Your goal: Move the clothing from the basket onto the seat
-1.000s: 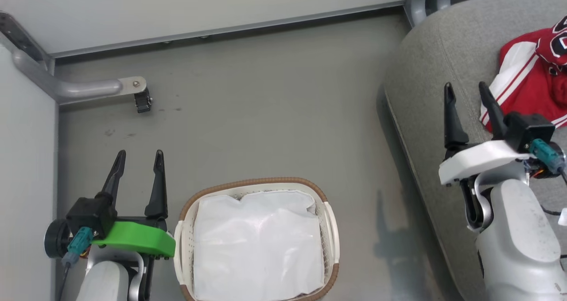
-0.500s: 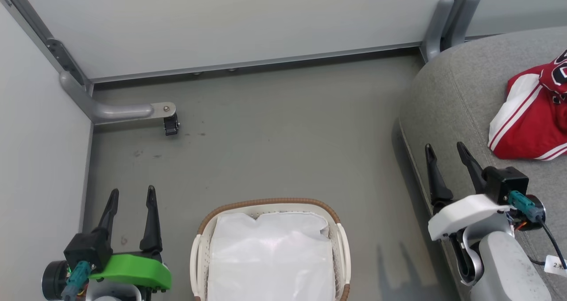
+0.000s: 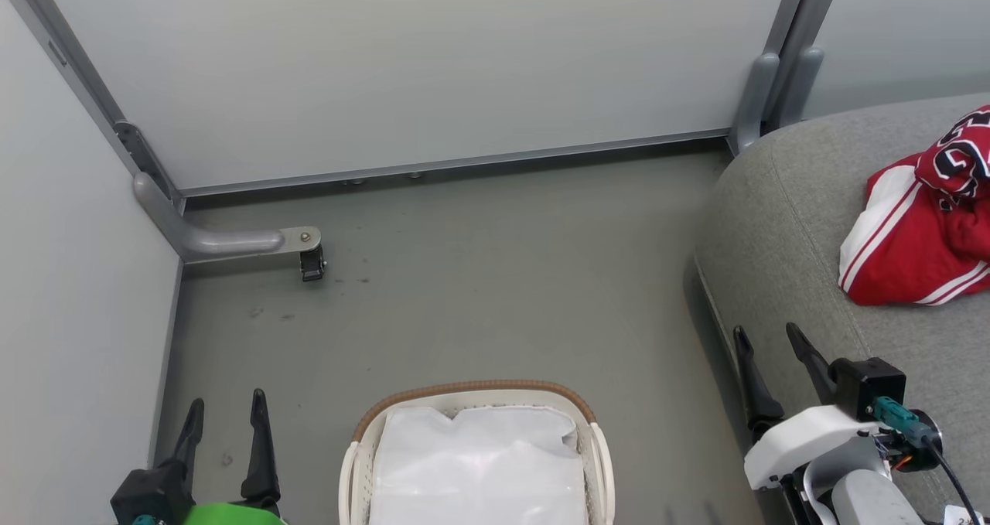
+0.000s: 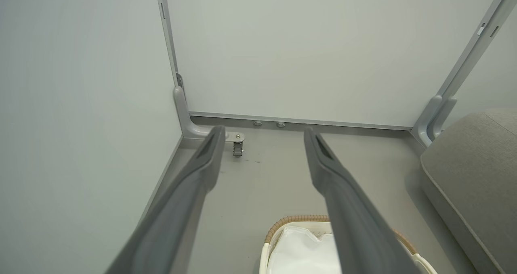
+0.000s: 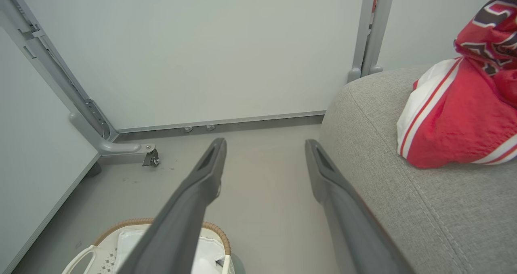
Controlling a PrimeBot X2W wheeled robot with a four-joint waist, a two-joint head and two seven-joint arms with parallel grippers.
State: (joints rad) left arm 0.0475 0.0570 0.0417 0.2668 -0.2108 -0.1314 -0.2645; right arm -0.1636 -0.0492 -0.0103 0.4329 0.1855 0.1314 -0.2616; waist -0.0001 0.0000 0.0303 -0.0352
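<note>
Right gripper (image 3: pixel 764 328) withdrew; clothing (image 3: pixel 905 262) lies apart on seat (image 3: pixel 781 223).

clothing (image 3: pixel 916 243): red, white-striped, crumpled on seat, right edge
basket (image 3: pixel 592 448): white, brown rim, bottom centre
seat (image 3: pixel 781 223): grey, right

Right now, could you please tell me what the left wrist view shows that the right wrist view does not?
Extra in the left wrist view: the open left hand. Extra in the right wrist view: the open right hand and bright red striped sports clothing lying on the large grey woven-fabric seat. Shared: that seat and the white perforated plastic basket with its brown woven rim.
</note>
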